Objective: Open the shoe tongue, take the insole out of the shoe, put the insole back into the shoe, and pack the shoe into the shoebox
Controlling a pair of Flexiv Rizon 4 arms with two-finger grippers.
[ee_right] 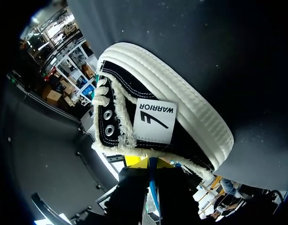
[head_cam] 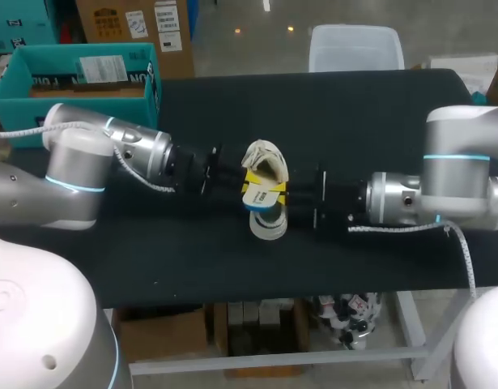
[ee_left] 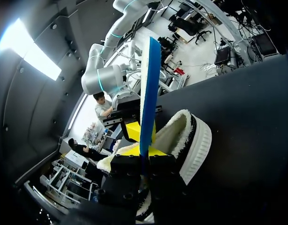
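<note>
The shoe [head_cam: 269, 166] stands upright at the middle of the black counter [head_cam: 354, 121], white sole down and fleecy opening up. The left gripper [head_cam: 244, 185] and right gripper [head_cam: 283, 196] meet just above it from opposite sides. The left wrist view shows the insole [ee_left: 148, 93] standing edge-on (blue underside outward), pinched between the left gripper's [ee_left: 144, 157] fingers. The right gripper's [ee_right: 152, 165] fingers also stand narrow, closed on a blue sliver of the insole. The teal shoebox [head_cam: 38, 81] sits open by the counter's far left corner, well apart.
</note>
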